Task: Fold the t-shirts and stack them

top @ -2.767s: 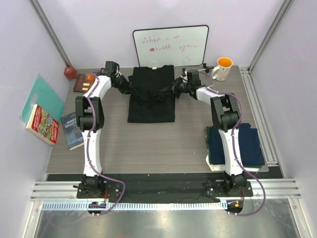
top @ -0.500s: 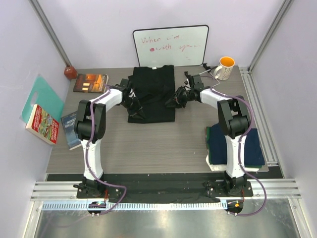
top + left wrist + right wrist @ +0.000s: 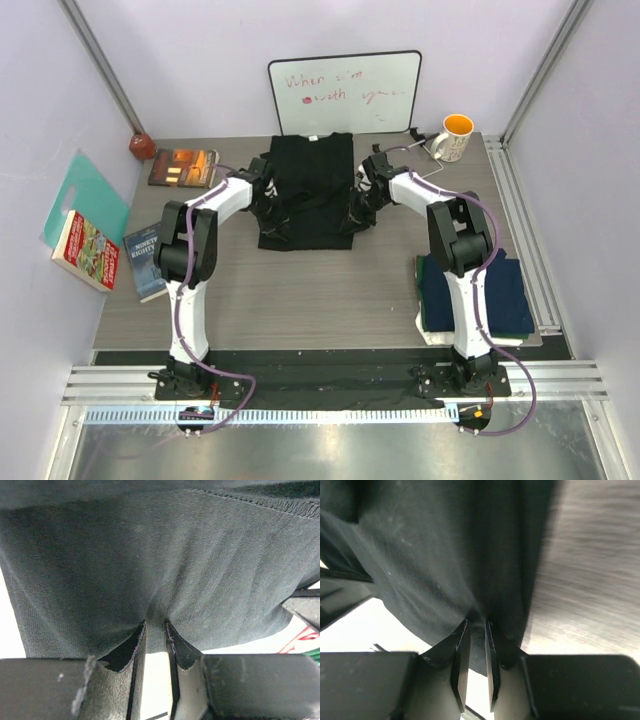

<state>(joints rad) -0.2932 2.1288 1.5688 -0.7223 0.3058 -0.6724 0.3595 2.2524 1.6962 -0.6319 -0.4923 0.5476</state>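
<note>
Two pinches on black t-shirt (image 3: 305,190) | left claw (image 3: 155,625) clamps its 7 o'clock edge | right claw (image 3: 476,622) clamps its 5 o'clock edge | navy t-shirt (image 3: 505,285) at 4 o'clock

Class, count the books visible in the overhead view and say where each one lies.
3. An orange-and-dark book lies near the table's far-left corner; a blue book lies at its left edge; a red book leans just beyond that edge. More may be hidden.
</note>
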